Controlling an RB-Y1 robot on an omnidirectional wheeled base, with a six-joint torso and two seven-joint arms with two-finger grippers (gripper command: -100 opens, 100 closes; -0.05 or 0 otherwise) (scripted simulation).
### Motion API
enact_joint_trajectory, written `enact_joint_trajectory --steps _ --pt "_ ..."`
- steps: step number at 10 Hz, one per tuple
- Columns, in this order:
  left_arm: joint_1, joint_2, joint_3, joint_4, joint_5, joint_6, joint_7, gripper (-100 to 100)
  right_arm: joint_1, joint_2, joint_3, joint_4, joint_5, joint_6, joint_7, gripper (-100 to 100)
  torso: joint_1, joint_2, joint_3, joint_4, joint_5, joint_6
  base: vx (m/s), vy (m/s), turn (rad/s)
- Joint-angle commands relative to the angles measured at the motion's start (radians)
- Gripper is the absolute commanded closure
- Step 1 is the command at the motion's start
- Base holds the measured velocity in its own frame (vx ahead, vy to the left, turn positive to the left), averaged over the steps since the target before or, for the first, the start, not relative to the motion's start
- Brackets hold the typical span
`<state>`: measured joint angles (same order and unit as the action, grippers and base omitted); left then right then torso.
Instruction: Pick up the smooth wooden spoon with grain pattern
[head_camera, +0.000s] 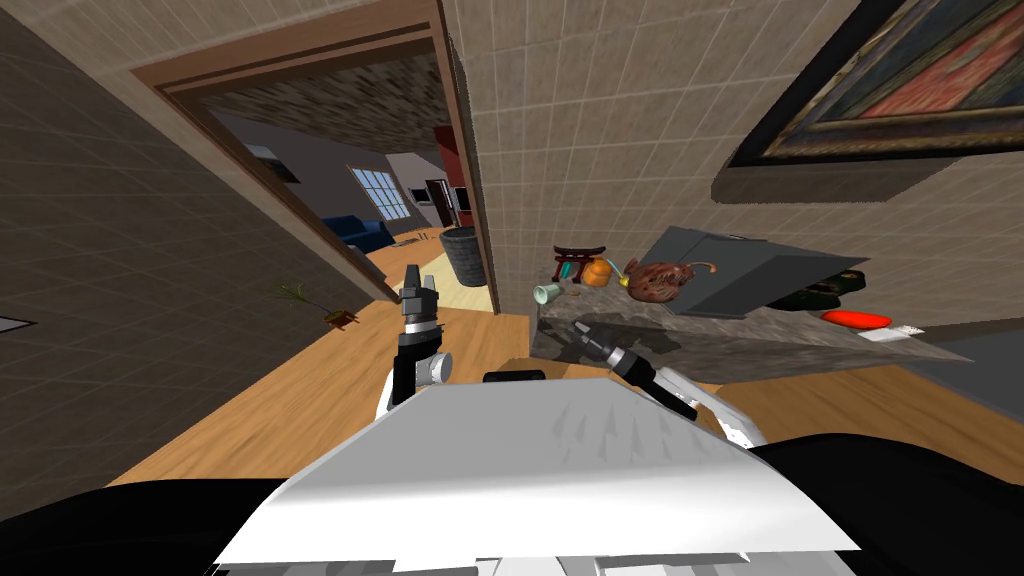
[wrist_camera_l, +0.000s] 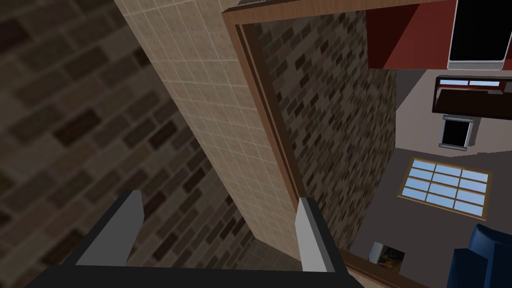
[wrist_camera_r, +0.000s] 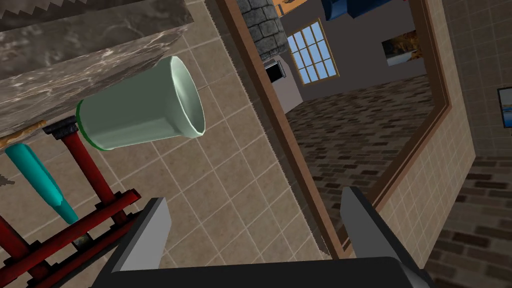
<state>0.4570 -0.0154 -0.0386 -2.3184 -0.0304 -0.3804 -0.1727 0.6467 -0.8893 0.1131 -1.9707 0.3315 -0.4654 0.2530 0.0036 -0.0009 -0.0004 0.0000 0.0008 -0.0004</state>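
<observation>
Left gripper (head_camera: 413, 285) stands raised and idle in front of the doorframe (head_camera: 462, 150), its two blades spread wide with nothing between them. It seems parked there to keep out of the working arm's way. To its right, the right gripper (head_camera: 583, 335) points at the near edge of a marble counter (head_camera: 760, 345); its fingers are equally far apart and empty, a pose that reads as an approach rather than a grasp.

Just beyond that open pincer a pale green cup (wrist_camera_r: 142, 107) lies on its side at the counter's corner nearest the doorway. Beside it is a red stand (wrist_camera_r: 87, 167), and a teal handle (wrist_camera_r: 42, 182) lies close by. The wooden spoon (wrist_camera_r: 22, 135) is hard to pick out — the likeliest candidate is a thin tan strip lying flat on the stone by the stand's foot, just past the cup, though this cannot be told for certain.

Further right along the counter sit an orange pot (head_camera: 598, 272), a brown fish-like figure (head_camera: 662, 281), a dark grey box (head_camera: 740, 270) and, well apart at the far end, a red oblong (head_camera: 856, 319). The clutter around the strip suggests the hand must come down between cup and stand — a tight fit that risks knocking the cup.
</observation>
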Motion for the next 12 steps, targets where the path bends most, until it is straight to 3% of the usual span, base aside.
enact_joint_trajectory --steps 1,12 --pt "0.000 0.000 0.000 0.000 0.000 0.000 0.000 0 0.003 -0.043 0.003 0.027 0.010 -0.011 0.009 -100 0.000 0.000 0.000 0.000 0.000 0.000 0.010 0.054 0.031" --pt "0.000 0.000 0.000 0.000 0.000 0.000 0.000 0 0.042 -0.354 0.075 0.233 0.147 -0.028 0.083 -100 -0.001 -0.001 -0.001 0.000 0.000 0.000 0.022 0.046 0.067"
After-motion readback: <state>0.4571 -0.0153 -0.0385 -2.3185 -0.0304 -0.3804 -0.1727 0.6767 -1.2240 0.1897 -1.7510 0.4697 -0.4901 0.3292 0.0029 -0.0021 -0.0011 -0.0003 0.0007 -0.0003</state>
